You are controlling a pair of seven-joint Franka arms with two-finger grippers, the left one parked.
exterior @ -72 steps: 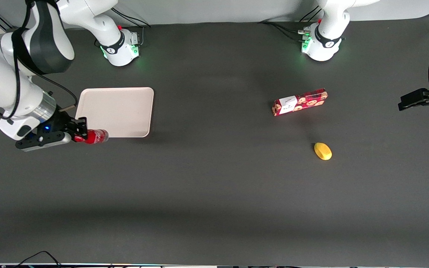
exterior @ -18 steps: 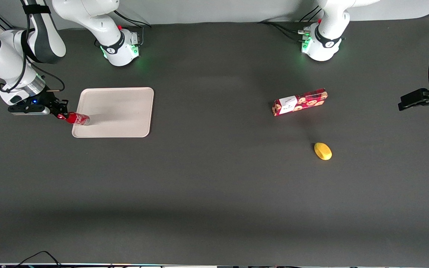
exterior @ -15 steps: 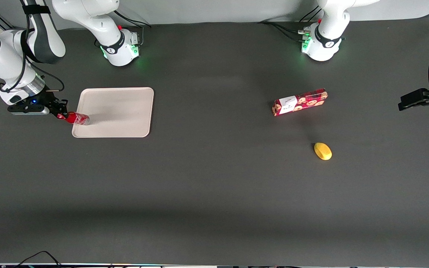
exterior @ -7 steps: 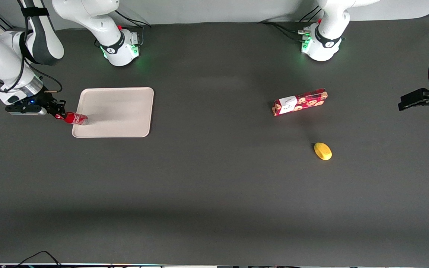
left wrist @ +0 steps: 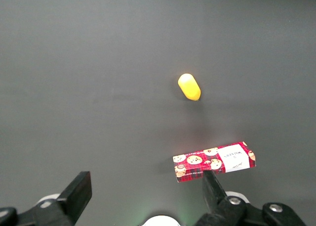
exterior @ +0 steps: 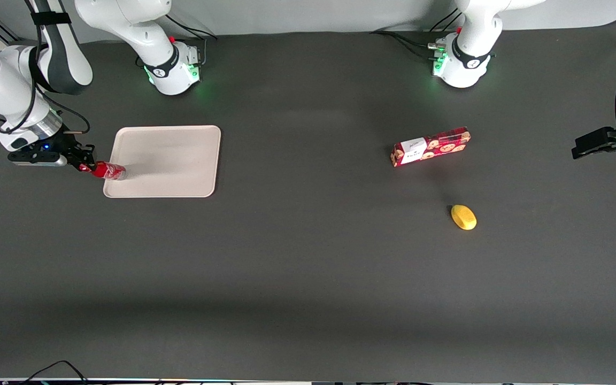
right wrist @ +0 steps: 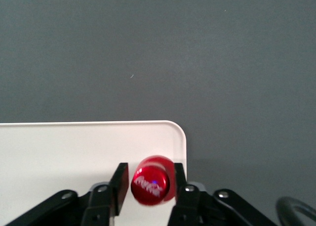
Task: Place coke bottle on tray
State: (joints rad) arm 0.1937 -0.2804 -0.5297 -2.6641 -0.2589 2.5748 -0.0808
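Coke bottle (exterior: 109, 170): upright, base on or just above the beige tray (exterior: 171, 160), at the tray's corner nearest the front camera toward the working arm's end of the table, close inside the rounded rim. Seen from the wrist as a red disc (right wrist: 151, 181) with white script, just within the rim (right wrist: 180, 137) of that corner.

Right gripper (exterior: 87, 164): directly over the bottle, opening around it near the cap, one dark finger (right wrist: 119, 186) on each side, with a slight gap visible between the left one and the red cap.

Step in hand, as judged: the release, just begun as the fingers open. Cannot tell whether the base already bears fully on the tray floor.

Next move calls for: confirming the base sits flat inside the rim rather than on it, then parting the fingers further, evenly, and lifting straight up, so the slim bottle is not dragged or tipped. Little margin at this corner; a nudge toward the tray's middle would be safer.

Well apart from the tray, toward the parked arm's end: red cookie box (exterior: 431, 146), and a yellow lemon-like object (exterior: 463, 217) nearer the front camera than the box. Neither involved.
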